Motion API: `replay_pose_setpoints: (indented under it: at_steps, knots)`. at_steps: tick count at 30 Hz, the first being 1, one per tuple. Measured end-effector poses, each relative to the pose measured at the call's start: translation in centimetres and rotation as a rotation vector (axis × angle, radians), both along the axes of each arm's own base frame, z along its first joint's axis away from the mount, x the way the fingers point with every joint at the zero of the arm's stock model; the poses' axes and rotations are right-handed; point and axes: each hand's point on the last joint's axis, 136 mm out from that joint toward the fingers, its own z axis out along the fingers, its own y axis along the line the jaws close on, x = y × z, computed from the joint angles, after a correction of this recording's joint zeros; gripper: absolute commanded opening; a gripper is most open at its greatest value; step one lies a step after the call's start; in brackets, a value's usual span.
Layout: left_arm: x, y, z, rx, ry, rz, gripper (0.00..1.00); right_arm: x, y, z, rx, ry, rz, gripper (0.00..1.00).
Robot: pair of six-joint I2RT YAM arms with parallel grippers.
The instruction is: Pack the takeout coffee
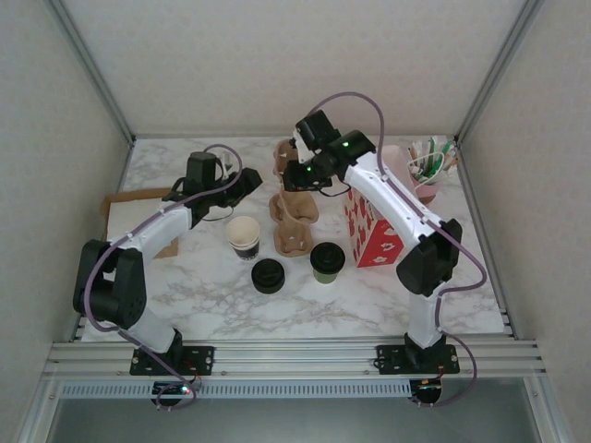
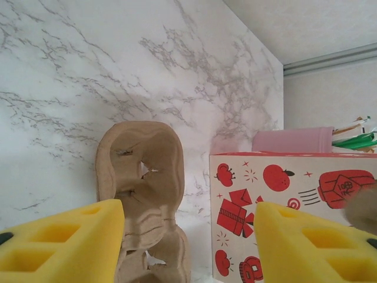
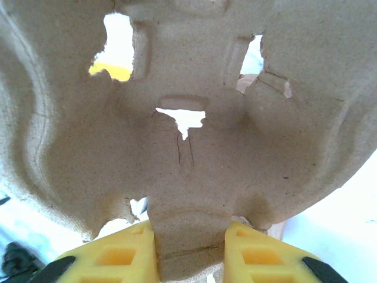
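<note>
Right gripper (image 3: 190, 247) is pinching the cup carrier (image 3: 188, 118), left gripper (image 2: 188, 218) gaping; overhead, the takeout coffee (image 1: 327, 260) is standing toward the near edge of the table (image 1: 203, 297).

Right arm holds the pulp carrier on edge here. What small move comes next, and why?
Probably tip the carrier down flat, wells up, on the table beside the takeout coffee. The right gripper has its fingers shut on the carrier's edge, holding it upright, so no cup fits yet; the coffee stands lidded, and the left gripper is open and free.
</note>
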Motion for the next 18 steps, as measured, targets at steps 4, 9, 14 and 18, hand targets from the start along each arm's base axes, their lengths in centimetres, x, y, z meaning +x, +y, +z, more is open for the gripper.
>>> replay_pose_setpoints:
  at_steps: [4, 9, 14, 18]
  knots:
    - [-0.1, 0.1, 0.7, 0.001, -0.016, 0.002, 0.61, -2.3, 0.8, 4.0, 0.077, -0.041, 0.056, 0.27]
    - [-0.4, 0.2, 1.4, -0.001, -0.024, 0.003, 0.61, -4.7, 0.5, 7.7, 0.145, -0.074, 0.096, 0.27]
    - [-0.8, 0.2, 2.1, -0.003, -0.032, 0.003, 0.61, -6.9, -1.6, 11.2, 0.184, -0.128, 0.095, 0.29]
    - [-1.0, 0.1, 2.5, -0.002, -0.032, -0.001, 0.61, -8.6, -3.7, 14.2, 0.216, -0.190, 0.080, 0.30]
